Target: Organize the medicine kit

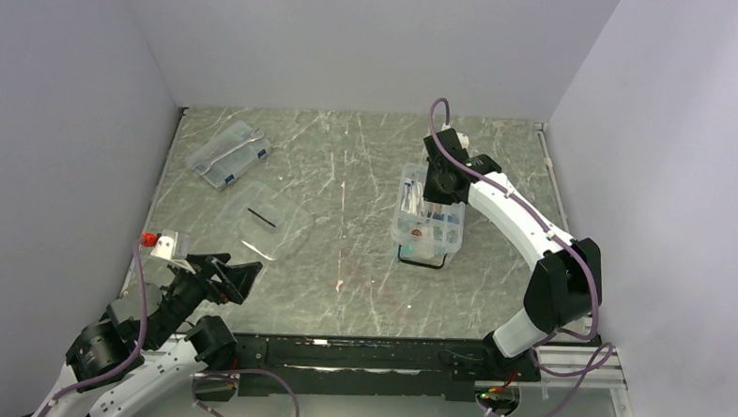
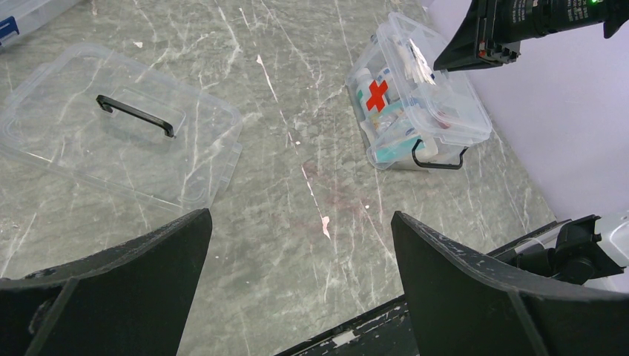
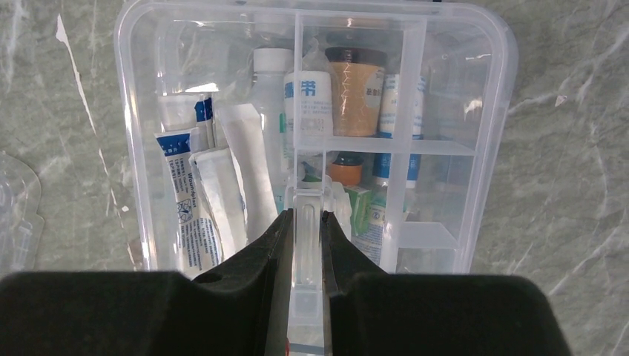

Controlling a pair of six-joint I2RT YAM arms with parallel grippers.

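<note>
Medicine kit, right gripper pinching its clear divider — left gripper spread

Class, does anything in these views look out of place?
The medicine kit stands open, its lid lying flat on the table well to its left. The small red-tipped white piece near the left edge is a fitting on the left arm.

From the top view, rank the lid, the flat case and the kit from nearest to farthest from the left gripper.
1. Lid, just ahead of the left gripper.
2. Flat case, back left.
3. Kit, right side.
</note>
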